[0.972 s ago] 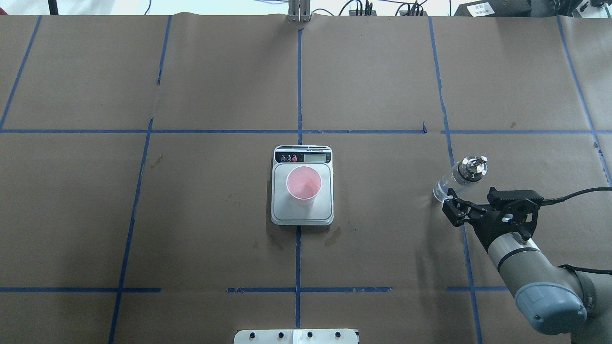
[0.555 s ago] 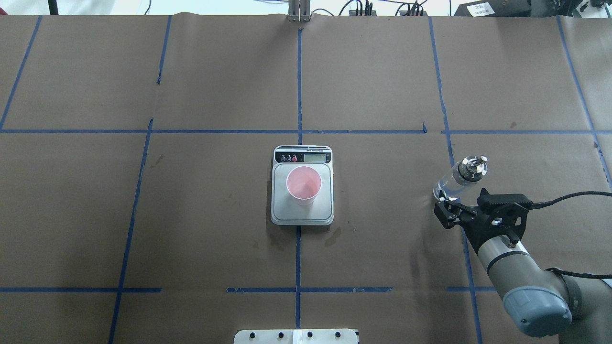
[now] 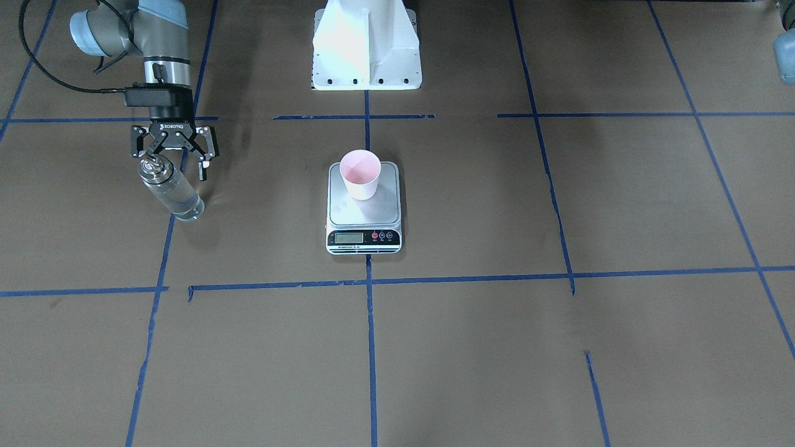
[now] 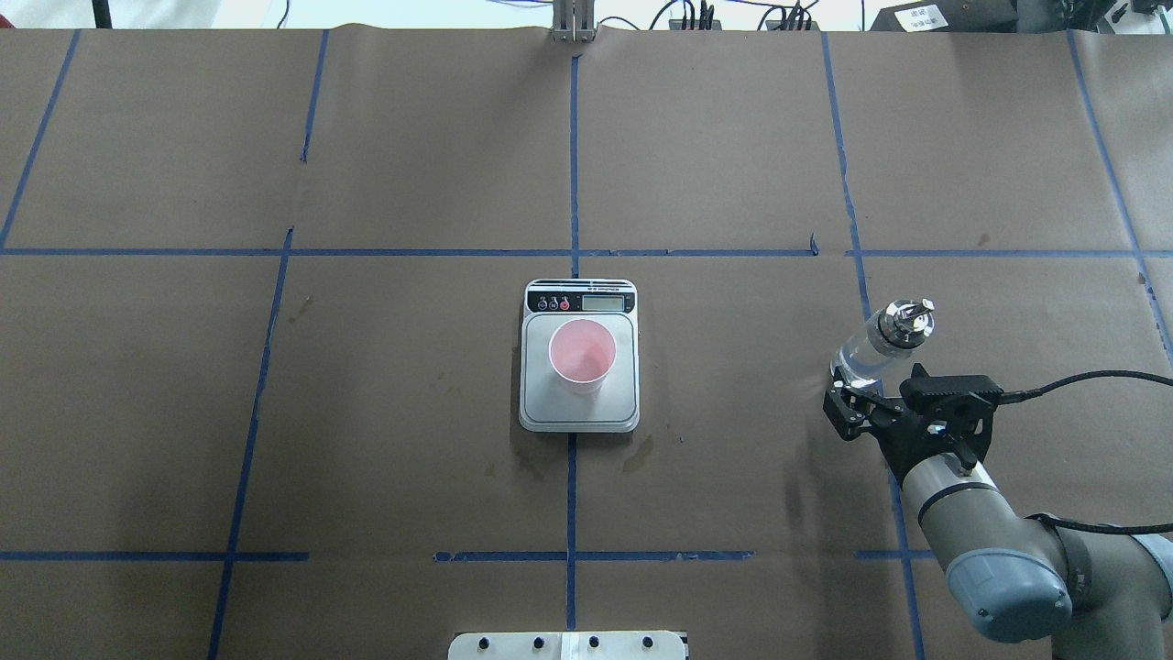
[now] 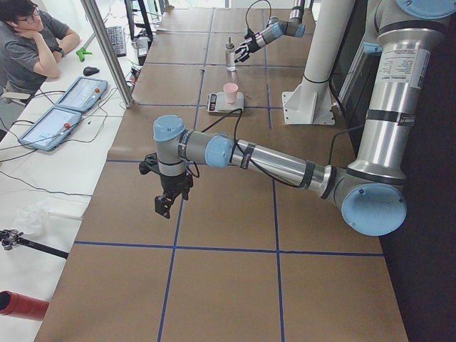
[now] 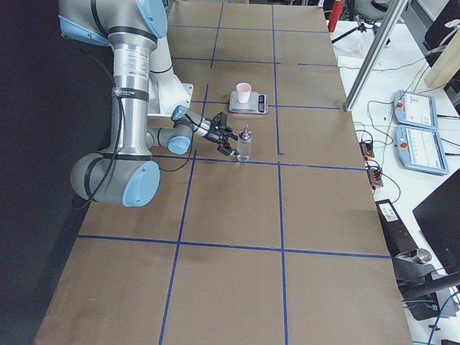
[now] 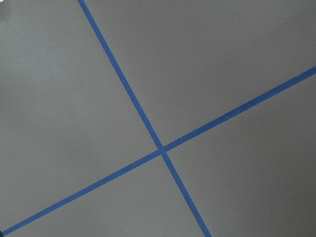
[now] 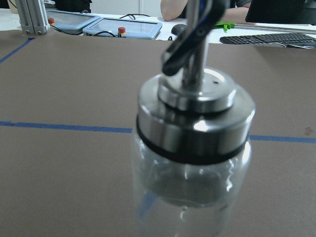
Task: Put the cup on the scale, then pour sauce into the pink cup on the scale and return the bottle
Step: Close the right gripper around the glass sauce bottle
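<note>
The pink cup [image 4: 582, 356] stands upright on the scale [image 4: 541, 412] at the table's middle, also seen as the cup [image 3: 359, 175] on the scale [image 3: 363, 239]. The clear glass bottle [image 4: 871, 353] with its silver pourer cap stands on the table to the right, apart from the scale. The sauce inside is colourless and hard to make out. My right gripper [image 4: 880, 394] is open just on the robot's side of the bottle [image 3: 172, 194], its jaws spread wider than the glass. The bottle's cap [image 8: 195, 123] fills the right wrist view. My left gripper [image 5: 165, 203] hangs over the table's left end; it is open.
Blue tape lines [image 7: 160, 148] grid the brown paper. The white robot base [image 3: 366, 56] stands on the near side of the scale. A black cable [image 4: 1081, 378] trails from the right wrist. A person [image 5: 32, 43] sits at a side desk with tablets [image 5: 60, 117].
The right gripper has come down a little beside the bottle and shifted left, still open. The bottle, cup and scale have not moved.
</note>
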`<move>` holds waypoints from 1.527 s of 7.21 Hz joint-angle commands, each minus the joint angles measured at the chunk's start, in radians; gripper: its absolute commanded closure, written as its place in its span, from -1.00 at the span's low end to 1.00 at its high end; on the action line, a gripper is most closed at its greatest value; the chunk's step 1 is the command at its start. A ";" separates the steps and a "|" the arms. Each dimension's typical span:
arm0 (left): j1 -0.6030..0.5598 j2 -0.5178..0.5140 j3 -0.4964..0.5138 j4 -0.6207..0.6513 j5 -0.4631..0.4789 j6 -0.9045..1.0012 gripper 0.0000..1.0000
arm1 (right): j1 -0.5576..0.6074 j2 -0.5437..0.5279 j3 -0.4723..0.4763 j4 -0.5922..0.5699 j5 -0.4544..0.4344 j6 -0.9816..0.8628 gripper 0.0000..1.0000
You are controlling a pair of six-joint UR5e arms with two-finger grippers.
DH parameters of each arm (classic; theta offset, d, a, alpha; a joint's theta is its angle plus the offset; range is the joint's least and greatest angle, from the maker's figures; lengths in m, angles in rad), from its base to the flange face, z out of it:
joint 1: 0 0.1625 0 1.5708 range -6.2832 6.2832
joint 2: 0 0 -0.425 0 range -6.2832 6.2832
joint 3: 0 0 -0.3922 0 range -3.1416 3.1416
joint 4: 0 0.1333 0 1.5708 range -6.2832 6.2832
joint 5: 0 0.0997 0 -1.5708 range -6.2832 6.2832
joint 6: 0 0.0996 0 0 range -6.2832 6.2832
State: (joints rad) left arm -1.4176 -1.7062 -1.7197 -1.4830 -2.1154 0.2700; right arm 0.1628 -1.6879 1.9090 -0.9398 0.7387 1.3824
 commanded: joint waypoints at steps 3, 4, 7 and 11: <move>0.000 -0.007 0.000 0.001 0.003 0.000 -1.00 | 0.004 0.011 -0.019 0.001 -0.010 -0.043 -1.00; 0.000 -0.010 -0.003 0.001 0.014 0.000 -1.00 | 0.017 0.011 -0.019 -0.001 -0.009 -0.048 -1.00; -0.001 -0.018 -0.001 0.004 0.057 0.000 -1.00 | 0.043 0.011 -0.021 -0.001 -0.007 -0.063 -1.00; 0.000 -0.023 -0.001 0.004 0.057 0.000 -1.00 | 0.056 0.074 -0.070 -0.002 -0.005 -0.063 -1.00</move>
State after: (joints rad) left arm -1.4188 -1.7266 -1.7211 -1.4788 -2.0587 0.2700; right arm 0.2159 -1.6399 1.8646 -0.9428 0.7330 1.3193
